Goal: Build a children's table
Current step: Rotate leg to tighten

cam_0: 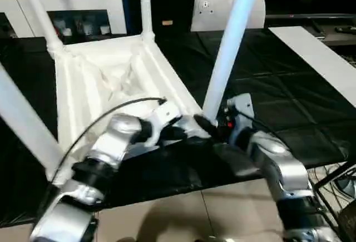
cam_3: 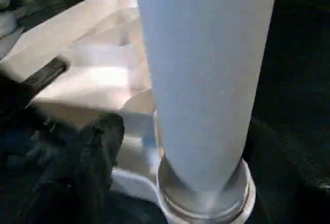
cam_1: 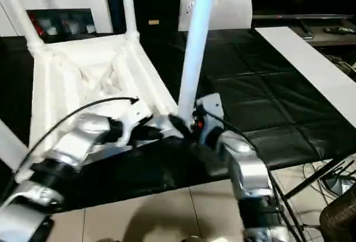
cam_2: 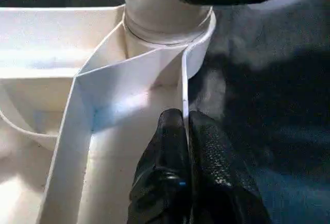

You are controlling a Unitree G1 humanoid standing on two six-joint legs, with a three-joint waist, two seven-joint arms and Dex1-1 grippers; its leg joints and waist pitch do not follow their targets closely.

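The children's table lies upside down on the black mat: its white ribbed tabletop has a white leg standing in each corner socket. The near-right leg rises from its socket between my two arms. My left gripper is shut on the tabletop's thin rim wall just beside that socket. My right gripper sits at the base of this leg. It is open, and its one visible finger stands off the leg with a gap between them.
The black mat ends at a tiled floor in front of me. White cabinets stand at the back left, a flat white bag behind the table, and a long white panel at the right. Cables hang at the lower right.
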